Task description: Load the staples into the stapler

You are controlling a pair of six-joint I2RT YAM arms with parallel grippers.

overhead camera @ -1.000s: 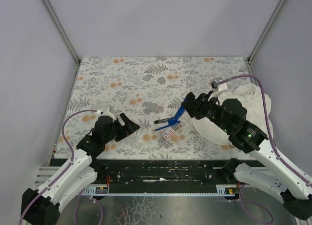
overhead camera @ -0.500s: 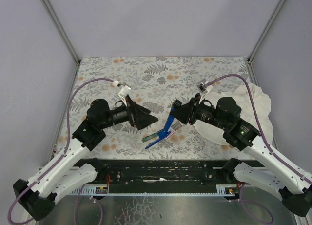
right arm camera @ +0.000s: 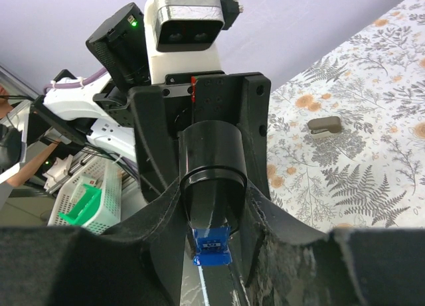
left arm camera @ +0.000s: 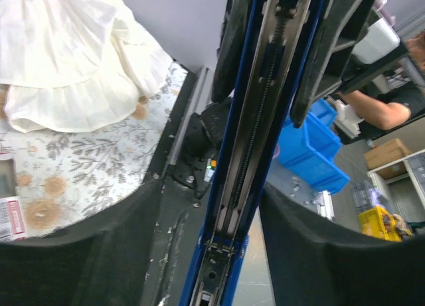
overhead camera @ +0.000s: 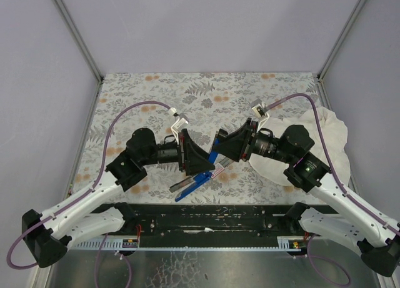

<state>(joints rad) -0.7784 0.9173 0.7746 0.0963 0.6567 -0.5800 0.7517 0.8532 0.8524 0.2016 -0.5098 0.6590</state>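
The two arms meet above the middle of the floral counter point(overhead camera: 156, 94), near its near edge. The right hand point(overhead camera: 217, 149) is closed on the far, upper end of the stapler point(overhead camera: 194, 182), whose black end point(right arm camera: 212, 246) shows pinched between its fingers. From there the stapler slants down towards the near left. The left hand point(overhead camera: 205, 166) is partly open, with a finger on either side of the stapler; its long inner channel point(left arm camera: 246, 153) runs between them. Whether they press on it cannot be told. The white staples box with a red label point(left arm camera: 8, 216) lies on the counter just beside the stapler. A small grey-tan tray point(right arm camera: 324, 125) lies apart on the counter. A white cloth point(overhead camera: 319, 138) is bunched at the right.
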